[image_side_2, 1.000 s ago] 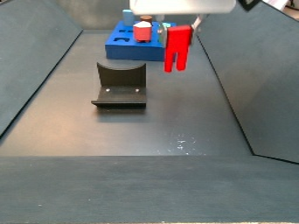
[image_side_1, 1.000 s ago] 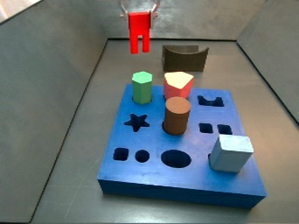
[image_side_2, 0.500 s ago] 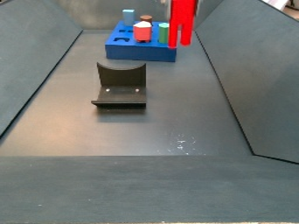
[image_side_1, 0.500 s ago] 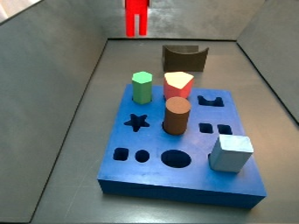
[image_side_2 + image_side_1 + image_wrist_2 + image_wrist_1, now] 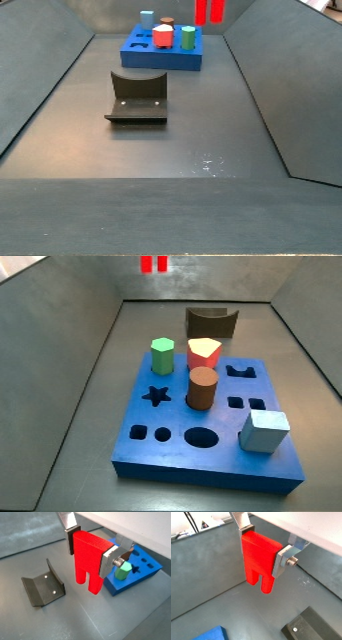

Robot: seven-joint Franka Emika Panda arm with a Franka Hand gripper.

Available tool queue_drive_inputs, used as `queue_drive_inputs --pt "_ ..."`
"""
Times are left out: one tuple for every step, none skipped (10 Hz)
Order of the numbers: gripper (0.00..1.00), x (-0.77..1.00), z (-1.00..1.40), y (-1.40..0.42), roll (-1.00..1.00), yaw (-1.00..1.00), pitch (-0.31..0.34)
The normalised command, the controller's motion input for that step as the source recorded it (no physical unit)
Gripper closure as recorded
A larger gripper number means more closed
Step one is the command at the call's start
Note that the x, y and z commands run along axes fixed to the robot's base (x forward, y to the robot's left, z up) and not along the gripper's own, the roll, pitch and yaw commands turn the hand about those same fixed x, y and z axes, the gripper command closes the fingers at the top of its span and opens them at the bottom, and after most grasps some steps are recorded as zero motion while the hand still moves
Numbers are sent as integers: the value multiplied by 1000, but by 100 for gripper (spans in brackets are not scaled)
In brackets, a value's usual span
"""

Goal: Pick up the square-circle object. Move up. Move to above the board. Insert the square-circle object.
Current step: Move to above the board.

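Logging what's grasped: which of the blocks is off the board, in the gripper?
The square-circle object, red and two-legged, clamped in the gripper; the others stand on the board.

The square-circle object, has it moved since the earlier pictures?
Yes. Held in the gripper, the square-circle object has risen: against the fixture in a side view, only its legs now show at the frame's top.

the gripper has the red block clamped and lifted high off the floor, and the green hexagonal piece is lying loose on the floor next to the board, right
Not quite. The gripper does clamp the red block high above the floor, but the green hexagonal piece stands upright on the blue board, not on the floor, as a side view shows.
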Motion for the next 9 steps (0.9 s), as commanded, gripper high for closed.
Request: queue_drive_inputs --pt "100 11 1000 -97 -33 36 83" --pt "100 13 1000 -89 -32 38 84" --pt "100 14 820 -65 -33 38 82" --pt "100 14 657 -47 -35 39 83" --pt "100 14 495 -36 -36 40 83" --pt "100 12 279 -25 -39 41 84" --pt "100 83 61 -1000 232 -978 113" --pt "100 88 34 -1000 233 -922 100" --pt "100 101 46 -1000 196 -654 86"
